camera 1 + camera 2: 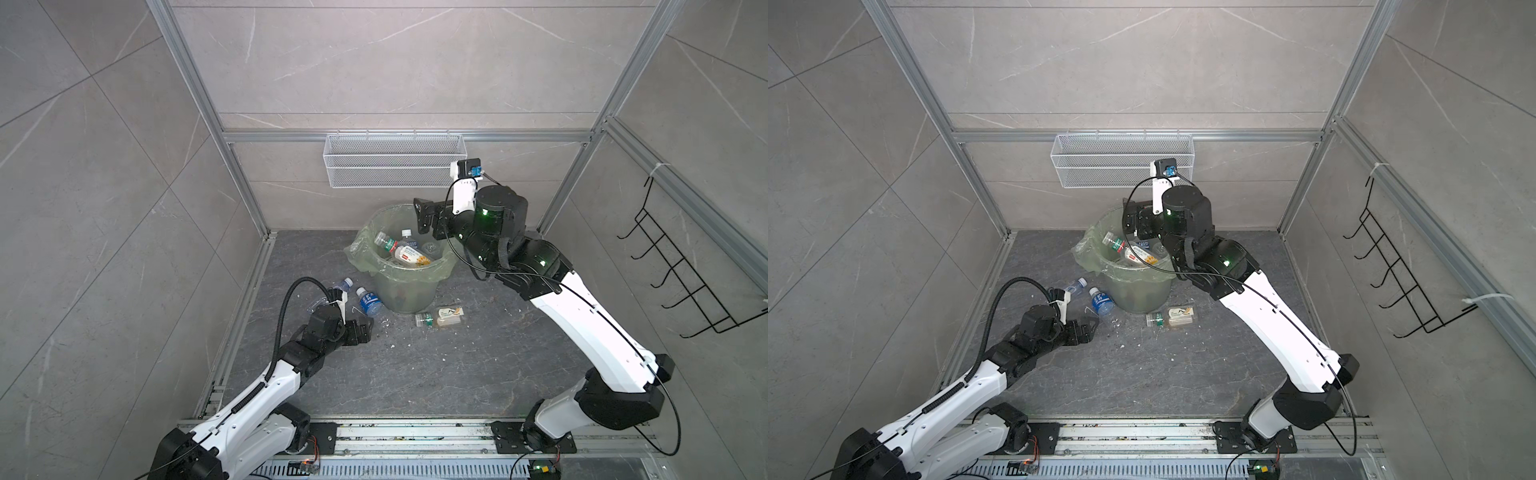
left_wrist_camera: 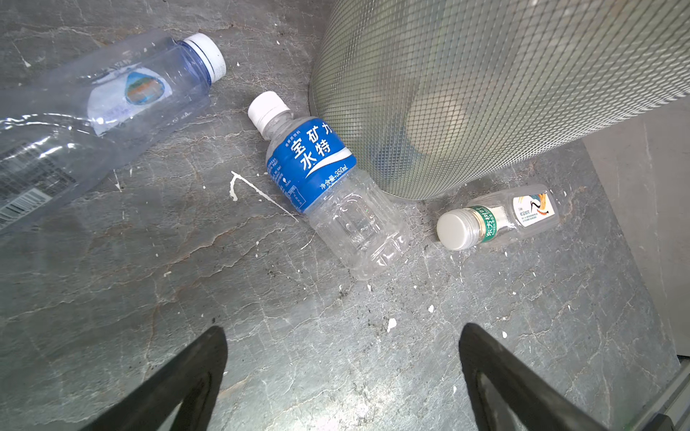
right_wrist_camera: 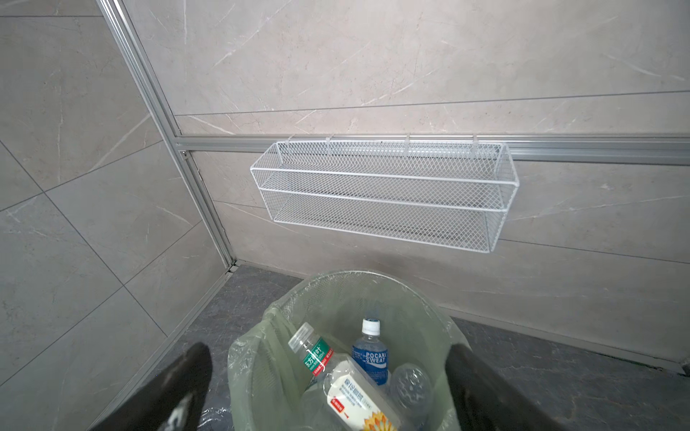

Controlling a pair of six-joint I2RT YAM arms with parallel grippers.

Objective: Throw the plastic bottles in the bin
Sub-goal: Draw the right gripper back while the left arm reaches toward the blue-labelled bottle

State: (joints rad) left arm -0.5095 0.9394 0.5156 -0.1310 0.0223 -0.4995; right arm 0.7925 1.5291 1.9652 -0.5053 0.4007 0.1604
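Clean-up at mid-task: the bin, a wire-mesh bucket with a thin pale-green bag folded over its rim, stands at centre frame in both top views, near the back wall and below a white wire basket. Several plastic bottles already lie inside it, among them one with a blue-and-white label and one with a green neck band. At right of centre the right gripper hangs over the bin's far rim, its jaws spread wide and holding nothing, so this arm's share of a drop looks complete. At lower left the left gripper hovers low over the dark stone floor, jaws likewise spread and empty, pointed at the litter. At least three bottles wait on the floor: a blue-tinted clear bottle at upper left of the left wrist view, apart from the bin; a blue-label bottle at its centre, lying on its side just beside the bin's base; and a small beige-label bottle at its right, also close to the base. The step in hand appears to be the left arm's next pick. That likely calls for moving forward onto the blue-label bottle, straddling its body across the width, then pinching gently, since thin empty plastic may buckle or roll.
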